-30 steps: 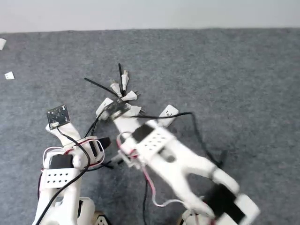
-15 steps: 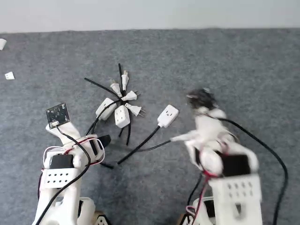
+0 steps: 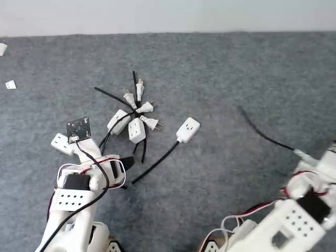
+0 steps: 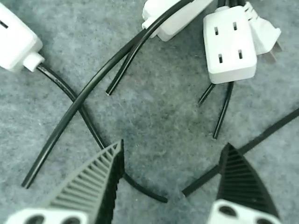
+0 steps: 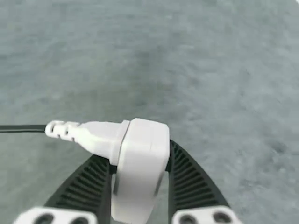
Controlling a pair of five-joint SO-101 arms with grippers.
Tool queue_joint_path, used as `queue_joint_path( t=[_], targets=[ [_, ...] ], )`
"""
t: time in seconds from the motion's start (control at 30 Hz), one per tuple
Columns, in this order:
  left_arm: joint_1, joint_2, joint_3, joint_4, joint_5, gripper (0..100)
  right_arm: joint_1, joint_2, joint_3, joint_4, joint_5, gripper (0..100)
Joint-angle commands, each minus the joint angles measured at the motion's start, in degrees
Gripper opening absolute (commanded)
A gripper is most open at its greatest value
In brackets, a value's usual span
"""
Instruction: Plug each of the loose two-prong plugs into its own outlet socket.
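Several small white two-prong plugs (image 3: 146,107) on black cords lie in a cluster on the grey carpet. Beside them are white outlet sockets (image 3: 136,129), (image 3: 118,121), and one socket (image 3: 188,129) sits apart to the right. My left gripper (image 3: 119,165) (image 4: 173,186) is open, low over crossed black cords (image 4: 84,93), just short of a socket (image 4: 229,42) and plug (image 4: 264,32). Another socket (image 3: 60,143) (image 4: 14,42) lies by that arm. Far right, my right gripper (image 3: 307,160) (image 5: 140,154) is shut on a white cord-end block (image 5: 140,163); its face is hidden, and its black cord (image 3: 262,134) trails back-left.
Two small white scraps (image 3: 10,84) lie at the far left of the carpet. A pale wall (image 3: 168,16) borders the back. Bare carpet (image 3: 247,73) stretches across the right and far side.
The right arm swung from the plug cluster to the far right, carrying the white block and its cord. The left arm shifted slightly right, and a socket now shows beside it.
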Motion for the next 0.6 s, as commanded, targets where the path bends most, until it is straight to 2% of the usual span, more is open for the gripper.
queue_joint_path(
  t=[0.0,0.17,0.3,0.47,0.57],
  targets=[
    [0.1,-0.4,-1.1,-1.6,-0.1,31,4.5,6.7,-0.8,-8.8,0.4,1.3],
    [0.1,-0.4,-2.6,-1.8,1.9,31,8.6,15.3,-1.8,-17.0,0.5,1.4],
    [0.4,-0.3,-2.9,-4.7,4.0,31,10.6,23.3,-7.7,-17.7,0.5,1.4],
    [0.5,-0.3,-4.3,-4.0,4.1,32,11.4,35.1,-16.6,-17.7,0.6,1.8],
    [1.2,-0.3,-4.4,-4.0,4.5,38,10.9,41.1,-19.3,-17.7,3.6,12.8]
  ],
)
